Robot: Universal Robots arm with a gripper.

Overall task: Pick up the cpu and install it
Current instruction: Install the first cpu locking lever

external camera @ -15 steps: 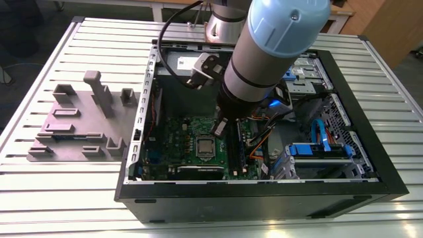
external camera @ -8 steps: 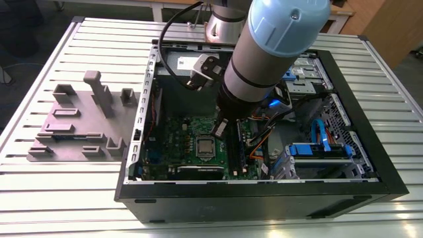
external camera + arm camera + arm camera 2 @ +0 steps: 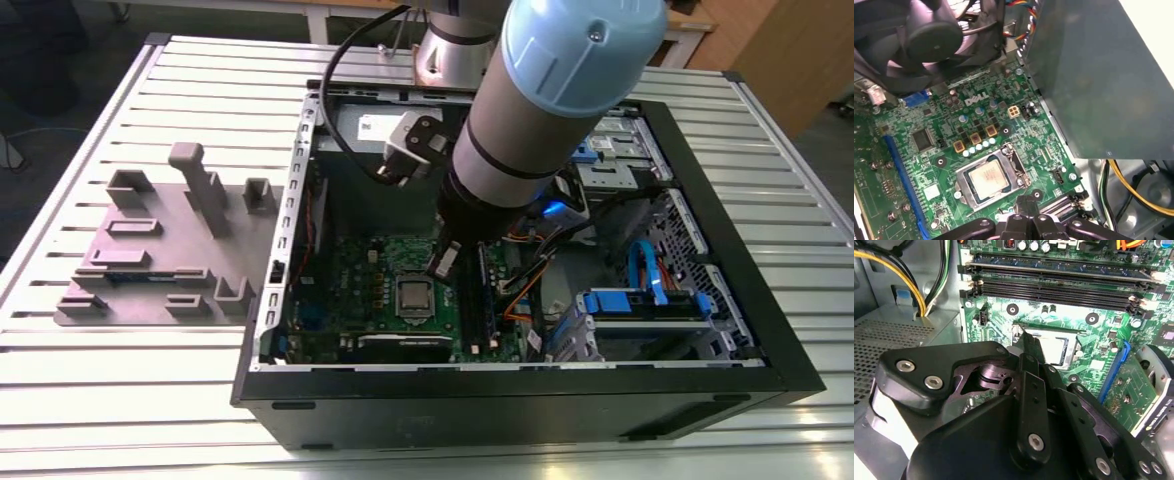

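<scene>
The cpu (image 3: 986,179) is a small flat square with a dull silver metal top, lying flat in the socket frame (image 3: 967,196) on the green motherboard (image 3: 929,165); in the exterior view it shows as a pale square (image 3: 415,296) near the middle of the board.

On the exterior view's left, a grey fixture tray (image 3: 160,250) with upright posts lies on the slatted table (image 3: 80,400), just beside the open computer case (image 3: 534,400). The arm (image 3: 534,130) reaches down into the case, its gripper (image 3: 446,262) just above the board and beside the socket. In the first wrist view the black fingers (image 3: 1026,210) meet at their tips, nothing between them (the linkage (image 3: 1029,405) hides the tips in the second wrist view).

Inside the case lie the motherboard, black memory slots (image 3: 1054,285), a fan (image 3: 919,40), the power supply box (image 3: 1089,75), and, toward the exterior view's right, blue drive brackets (image 3: 641,300).
</scene>
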